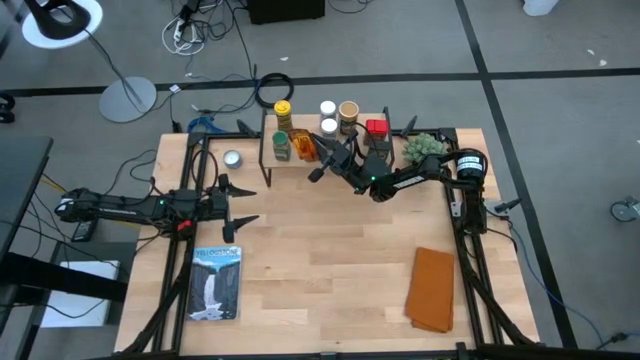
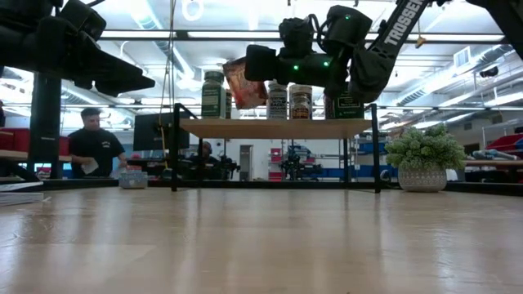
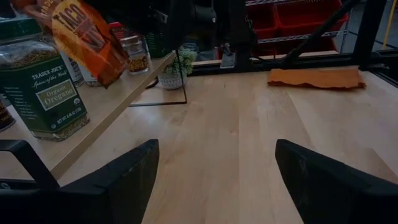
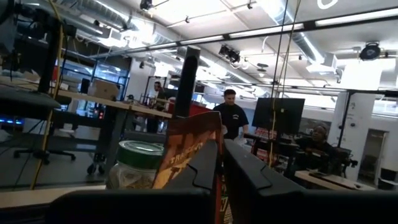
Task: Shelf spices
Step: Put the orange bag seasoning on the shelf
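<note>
The shelf (image 1: 345,140) stands at the table's far middle on black legs; it also shows in the low view (image 2: 278,128). On it stand jars with yellow (image 1: 283,108), white (image 1: 327,108), tan (image 1: 348,110) and green (image 1: 281,145) lids, and a red tin (image 1: 376,127). My right gripper (image 1: 316,152) is shut on the orange packet (image 1: 303,148) above the shelf's left part, beside the oregano jar (image 3: 43,87). My left gripper (image 1: 238,205) is open and empty over the table's left, near the shelf's left end. My right gripper pinches the orange packet by its upper part (image 2: 248,72) between its two fingers (image 4: 205,168). The fingers come about level, slanting from the table's near right. The packet (image 3: 87,37) hangs tilted below the fingers, its lower end just above the shelf board (image 3: 118,93).
A flat silver tin (image 1: 232,158) lies left of the shelf. A potted green plant (image 1: 425,147) stands at its right end. A book (image 1: 216,283) lies near left and an orange cloth (image 1: 433,290) near right. People show in the room behind (image 2: 94,143).
</note>
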`<action>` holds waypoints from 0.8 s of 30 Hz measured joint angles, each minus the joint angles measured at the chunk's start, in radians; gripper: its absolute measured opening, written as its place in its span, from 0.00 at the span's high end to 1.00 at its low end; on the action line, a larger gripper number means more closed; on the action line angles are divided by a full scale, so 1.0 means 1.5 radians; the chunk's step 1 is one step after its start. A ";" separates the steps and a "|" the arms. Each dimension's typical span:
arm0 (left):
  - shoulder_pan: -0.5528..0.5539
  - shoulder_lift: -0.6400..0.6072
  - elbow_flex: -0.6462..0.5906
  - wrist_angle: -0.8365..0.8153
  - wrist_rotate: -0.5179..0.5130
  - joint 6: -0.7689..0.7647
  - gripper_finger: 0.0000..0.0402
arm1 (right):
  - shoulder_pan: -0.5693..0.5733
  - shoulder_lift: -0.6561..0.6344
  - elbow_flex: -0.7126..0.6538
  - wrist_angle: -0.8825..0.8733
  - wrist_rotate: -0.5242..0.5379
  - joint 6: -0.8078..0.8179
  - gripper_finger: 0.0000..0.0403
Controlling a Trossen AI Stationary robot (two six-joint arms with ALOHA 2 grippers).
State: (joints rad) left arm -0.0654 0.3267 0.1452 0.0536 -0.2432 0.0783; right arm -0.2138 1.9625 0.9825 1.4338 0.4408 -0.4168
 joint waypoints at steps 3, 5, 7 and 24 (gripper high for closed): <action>0.000 0.000 0.000 0.000 0.000 0.000 0.18 | 0.000 0.000 0.000 0.000 0.000 -0.001 0.92; 0.000 0.000 0.000 0.000 0.000 0.000 0.18 | 0.000 0.000 0.000 0.000 0.000 -0.002 0.90; 0.000 0.000 0.000 0.000 0.000 0.000 0.18 | 0.000 0.000 0.000 0.001 0.000 -0.002 0.88; 0.000 0.000 0.000 0.000 0.000 0.000 0.18 | 0.023 -0.005 0.000 0.080 0.004 -0.097 0.72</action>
State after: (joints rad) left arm -0.0654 0.3267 0.1452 0.0540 -0.2432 0.0784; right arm -0.1791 1.9547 0.9829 1.5532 0.4471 -0.5617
